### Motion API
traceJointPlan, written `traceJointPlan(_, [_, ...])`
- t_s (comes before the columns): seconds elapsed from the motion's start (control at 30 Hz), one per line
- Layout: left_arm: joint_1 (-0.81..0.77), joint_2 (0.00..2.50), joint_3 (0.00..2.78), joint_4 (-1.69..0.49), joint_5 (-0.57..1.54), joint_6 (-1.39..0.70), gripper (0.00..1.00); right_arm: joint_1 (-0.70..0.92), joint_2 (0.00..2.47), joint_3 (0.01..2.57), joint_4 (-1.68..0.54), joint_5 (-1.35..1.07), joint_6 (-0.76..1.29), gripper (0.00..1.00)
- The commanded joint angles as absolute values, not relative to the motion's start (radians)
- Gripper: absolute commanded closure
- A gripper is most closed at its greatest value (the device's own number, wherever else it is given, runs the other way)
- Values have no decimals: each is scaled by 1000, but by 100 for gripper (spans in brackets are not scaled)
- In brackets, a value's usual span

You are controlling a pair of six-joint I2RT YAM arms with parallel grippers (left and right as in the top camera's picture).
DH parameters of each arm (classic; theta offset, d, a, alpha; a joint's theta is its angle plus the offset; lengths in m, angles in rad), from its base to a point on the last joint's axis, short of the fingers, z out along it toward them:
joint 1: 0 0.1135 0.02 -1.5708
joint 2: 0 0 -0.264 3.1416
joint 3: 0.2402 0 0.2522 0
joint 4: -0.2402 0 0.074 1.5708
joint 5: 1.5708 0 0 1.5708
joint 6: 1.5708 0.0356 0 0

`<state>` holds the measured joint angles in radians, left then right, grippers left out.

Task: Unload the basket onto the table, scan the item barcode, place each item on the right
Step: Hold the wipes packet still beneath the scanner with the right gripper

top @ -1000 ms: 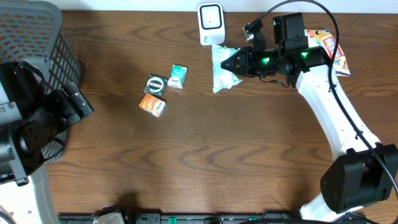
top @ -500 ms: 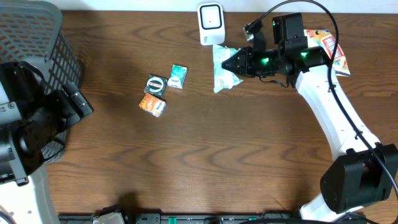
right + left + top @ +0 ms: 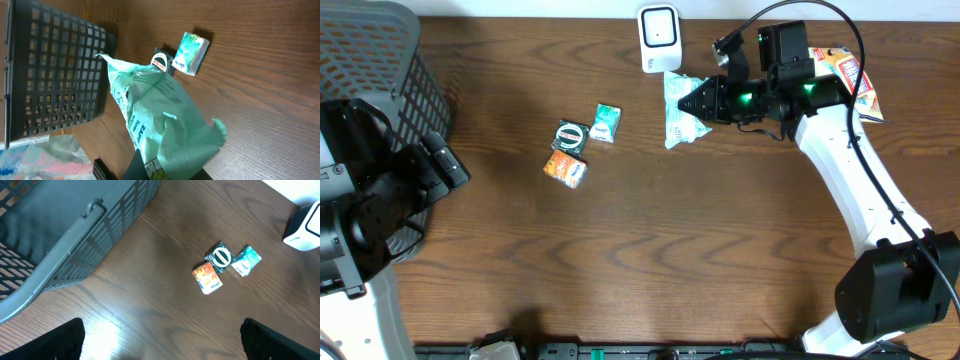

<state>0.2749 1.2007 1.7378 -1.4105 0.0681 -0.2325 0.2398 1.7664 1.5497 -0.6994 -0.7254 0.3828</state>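
Our right gripper [image 3: 686, 103] pinches the green bag [image 3: 675, 120] by one edge; soft and light, we think it will sag. Our left gripper [image 3: 161, 347] stands open.

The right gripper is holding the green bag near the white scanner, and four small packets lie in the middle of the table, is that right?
Not quite: only three packets lie there, as the overhead view shows: the orange packet, the dark packet and the teal packet. The right gripper does hold the green bag near the scanner.
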Motion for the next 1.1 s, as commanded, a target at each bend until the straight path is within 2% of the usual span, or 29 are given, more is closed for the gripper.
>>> traceJointPlan(0.0, [280, 1201, 1729, -1413, 59, -234, 2, 244, 1753, 1567, -701, -731, 389, 99])
traceJointPlan(1.07, [280, 1201, 1729, -1413, 59, -234, 2, 264, 1754, 1555, -708, -633, 389, 99])
